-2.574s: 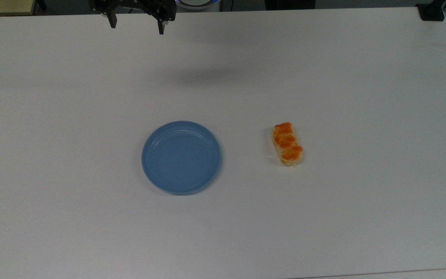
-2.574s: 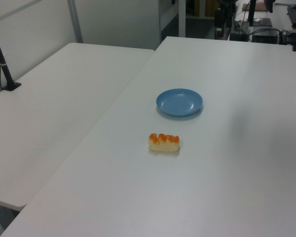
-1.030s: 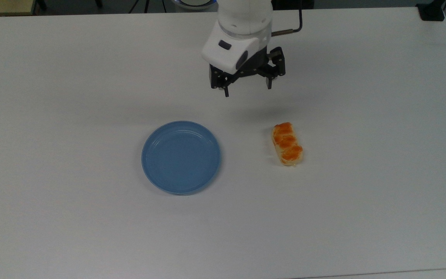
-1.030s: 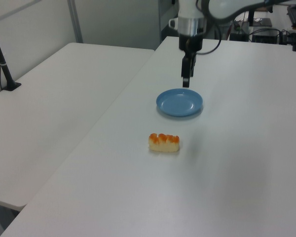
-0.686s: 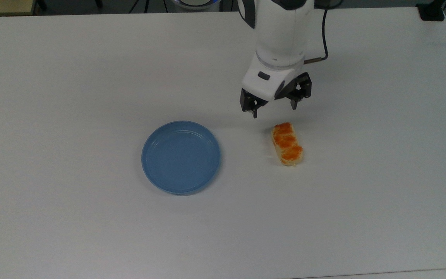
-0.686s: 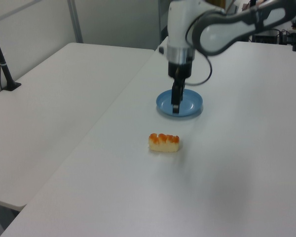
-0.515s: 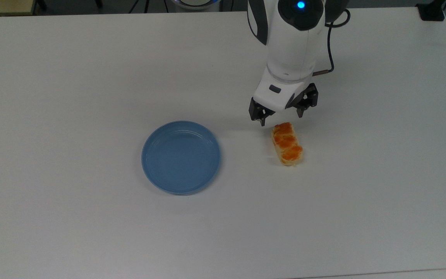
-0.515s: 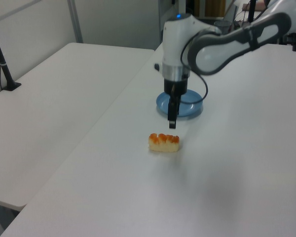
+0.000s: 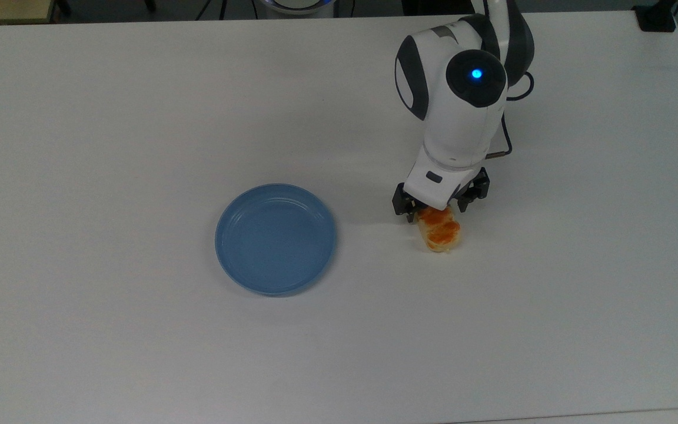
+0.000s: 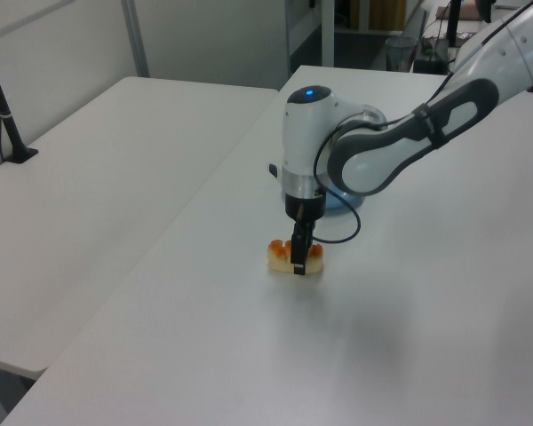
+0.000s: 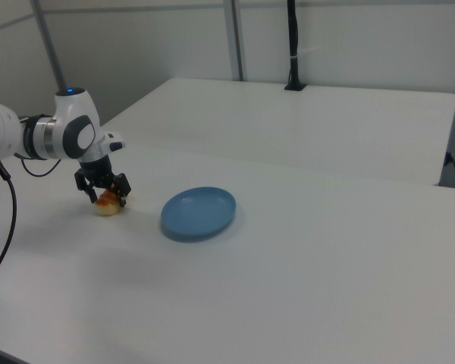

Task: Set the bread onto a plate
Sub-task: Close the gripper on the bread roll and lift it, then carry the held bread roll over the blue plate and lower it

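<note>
Tool (image 9: 440,210) down over the bread (image 9: 440,231), fingers spread either side of its far end, nothing gripped yet. Bread lies on the surface (image 9: 139,118) at 3 o'clock from the plate (image 9: 275,238), top view. Grasp, lift, carry and placing remain. Bare surface between them; edges well apart.

In the top view, the far end of the bread (image 9: 440,229) is covered by the gripper (image 9: 439,210). In the left view, most of the plate (image 10: 344,202) is hidden behind the arm (image 10: 373,160).
</note>
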Motion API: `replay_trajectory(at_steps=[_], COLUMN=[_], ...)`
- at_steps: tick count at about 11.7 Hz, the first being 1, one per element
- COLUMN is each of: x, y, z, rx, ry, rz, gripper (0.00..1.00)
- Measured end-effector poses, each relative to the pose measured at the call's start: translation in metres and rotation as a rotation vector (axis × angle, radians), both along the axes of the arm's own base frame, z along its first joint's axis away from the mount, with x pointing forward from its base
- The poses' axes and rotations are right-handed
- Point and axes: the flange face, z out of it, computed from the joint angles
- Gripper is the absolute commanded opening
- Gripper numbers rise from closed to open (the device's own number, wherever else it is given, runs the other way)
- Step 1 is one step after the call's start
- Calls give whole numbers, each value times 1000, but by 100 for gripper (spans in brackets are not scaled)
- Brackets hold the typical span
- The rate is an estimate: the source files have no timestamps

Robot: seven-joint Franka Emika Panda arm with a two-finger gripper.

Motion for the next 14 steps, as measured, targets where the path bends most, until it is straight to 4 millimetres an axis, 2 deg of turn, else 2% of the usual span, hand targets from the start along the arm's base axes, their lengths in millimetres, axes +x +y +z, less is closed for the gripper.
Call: replay_trajectory(at_steps=[2, 3, 4, 7, 9, 11, 13, 14], x=[4, 4, 5, 9, 15, 21, 30, 36], y=[8, 9, 9, 8, -2, -35, -89, -121], z=[-4, -4, -2, 5, 31, 63, 85, 88], rx=[5, 5, -9, -37, -40, -73, -114, -133], ry=[-19, -23, -31, -57, -85, -81, -78, -77], rz=[-9, -12, -4, 11, 3, 11, 8, 0], gripper=[46, 29, 21, 21, 24, 28, 32, 32])
